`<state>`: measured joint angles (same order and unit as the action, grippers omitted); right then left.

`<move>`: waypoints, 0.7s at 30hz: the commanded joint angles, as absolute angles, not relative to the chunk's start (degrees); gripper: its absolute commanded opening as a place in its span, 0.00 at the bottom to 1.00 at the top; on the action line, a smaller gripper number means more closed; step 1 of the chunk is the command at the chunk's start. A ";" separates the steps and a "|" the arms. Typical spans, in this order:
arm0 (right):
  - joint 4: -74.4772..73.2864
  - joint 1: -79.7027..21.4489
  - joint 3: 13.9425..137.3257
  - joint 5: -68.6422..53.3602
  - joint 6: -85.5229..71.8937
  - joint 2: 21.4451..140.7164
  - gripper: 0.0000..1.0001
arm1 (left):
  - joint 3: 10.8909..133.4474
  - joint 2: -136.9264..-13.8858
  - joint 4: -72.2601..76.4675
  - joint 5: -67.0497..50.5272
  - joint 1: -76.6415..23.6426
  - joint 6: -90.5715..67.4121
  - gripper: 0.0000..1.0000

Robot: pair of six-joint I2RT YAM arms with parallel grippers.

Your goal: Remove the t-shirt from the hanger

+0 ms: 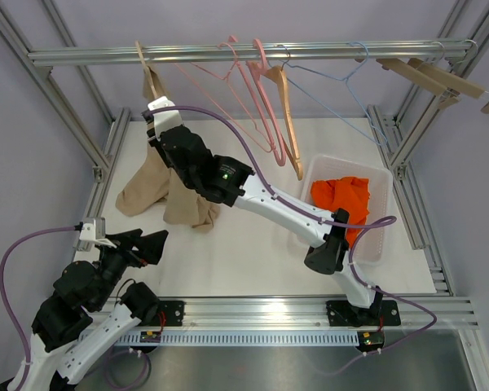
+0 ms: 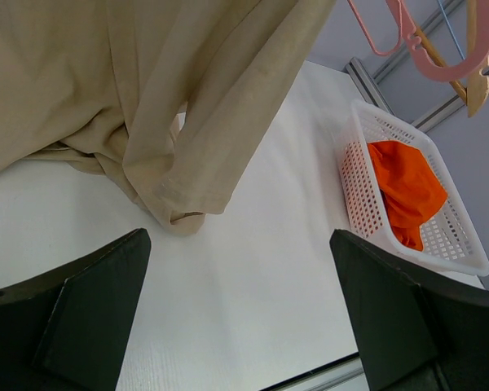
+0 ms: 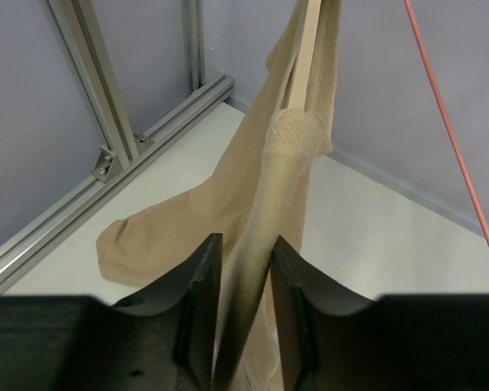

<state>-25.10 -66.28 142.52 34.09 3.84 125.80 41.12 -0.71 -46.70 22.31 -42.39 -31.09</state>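
Note:
A beige t-shirt [image 1: 151,191] hangs from a wooden hanger [image 1: 149,77] on the rail at the back left; its lower part lies bunched on the white table. It also shows in the left wrist view [image 2: 147,98] and the right wrist view [image 3: 228,220]. My right gripper [image 3: 244,269] reaches up to the shirt just below the hanger and is shut on its ribbed collar [image 3: 265,220]. My left gripper [image 2: 240,309] is open and empty, low at the front left, apart from the shirt's hem.
A white basket [image 1: 381,236] at the right holds an orange garment [image 1: 342,199]. Pink [image 1: 257,90], wooden [image 1: 287,114] and blue wire hangers [image 1: 350,77] hang on the rail [image 1: 228,54]. Aluminium frame posts stand at the sides.

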 commanded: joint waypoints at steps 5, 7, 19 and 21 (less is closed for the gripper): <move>-24.17 -66.09 145.72 35.33 4.83 127.27 0.34 | 41.22 4.48 -44.38 22.06 -42.10 -31.73 0.99; -24.17 -65.74 145.81 34.29 4.40 127.18 0.31 | 41.31 4.40 -44.47 22.06 -42.10 -31.73 0.99; -9.25 -65.30 135.29 33.39 5.62 120.08 0.00 | 44.47 -1.39 -43.33 21.01 -42.10 -31.64 0.99; -3.10 -65.22 133.34 34.18 6.68 118.75 0.00 | 44.82 -2.98 -42.72 20.66 -42.19 -31.64 0.99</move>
